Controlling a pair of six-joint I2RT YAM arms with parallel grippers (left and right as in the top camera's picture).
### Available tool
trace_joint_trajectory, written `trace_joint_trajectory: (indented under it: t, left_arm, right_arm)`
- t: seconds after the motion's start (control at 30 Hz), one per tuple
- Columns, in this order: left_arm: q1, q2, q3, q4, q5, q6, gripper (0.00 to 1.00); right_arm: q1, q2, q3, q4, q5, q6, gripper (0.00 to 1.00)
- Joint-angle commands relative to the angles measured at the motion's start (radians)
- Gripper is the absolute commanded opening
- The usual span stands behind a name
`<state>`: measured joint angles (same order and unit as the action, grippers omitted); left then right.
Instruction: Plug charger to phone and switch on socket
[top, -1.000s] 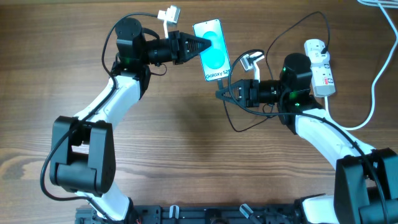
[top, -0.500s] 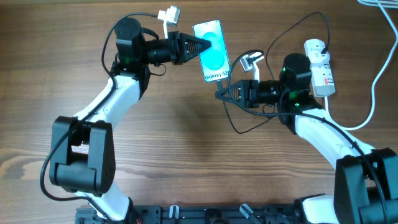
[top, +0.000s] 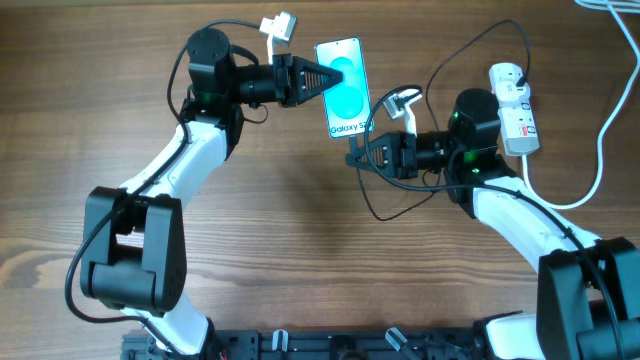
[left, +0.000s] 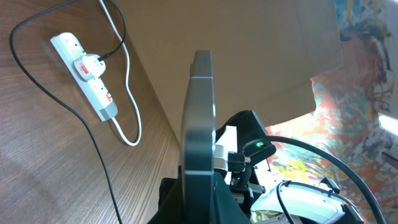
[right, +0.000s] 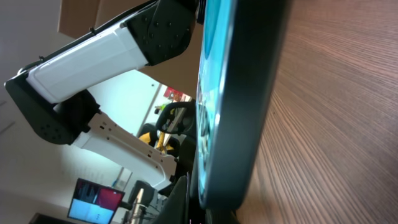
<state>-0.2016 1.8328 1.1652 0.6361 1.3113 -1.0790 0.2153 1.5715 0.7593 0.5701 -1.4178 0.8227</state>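
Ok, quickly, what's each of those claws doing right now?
Left gripper: closed, holding the phone.
Right gripper: closed, apparently pinching the charger near its tip, at the phone's lower edge.

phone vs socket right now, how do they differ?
Phone shows a cyan screen; socket is white with red markings. Phone is clamped in the left claw; socket lies on the table, no claw on it. Socket has a plug in it; phone has a cable in its lower edge. Both are flat rectangles.

Wooden table (top: 300, 260), white socket (top: 520, 125) lying at far right
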Motion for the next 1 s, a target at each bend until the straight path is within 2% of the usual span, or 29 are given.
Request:
trace_joint_trajectory:
  t: [0.0, 0.6, 0.73, 0.87, 0.9, 0.97]
  left_arm:
    - [-0.05, -0.005, -0.055, -0.004, 0.193, 0.028, 0.04]
    - [-0.096, -0.005, -0.119, -0.004, 0.223, 0.048, 0.04]
    - [-0.081, -0.006, -0.119, 0.003, 0.19, 0.045, 0.04]
    - [-0.01, -0.006, -0.118, 0.005, 0.127, -0.006, 0.04]
    - [0.006, -0.006, -0.118, 0.007, 0.127, -0.028, 0.04]
    - [0.01, -0.006, -0.118, 0.087, 0.127, -0.094, 0.04]
  right_arm:
    - [-0.021, -0.006, 0.033, 0.05, 0.093, 0.015, 0.04]
    - [-0.022, -0.006, 0.035, 0.125, 0.093, 0.074, 0.04]
    - [-0.022, -0.006, 0.035, 0.123, 0.061, 0.075, 0.05]
    - [-0.022, -0.006, 0.035, 0.111, 0.025, 0.067, 0.06]
    - [-0.022, -0.006, 0.035, 0.098, 0.025, 0.066, 0.11]
    - [-0.022, -0.006, 0.035, 0.063, 0.025, 0.041, 0.14]
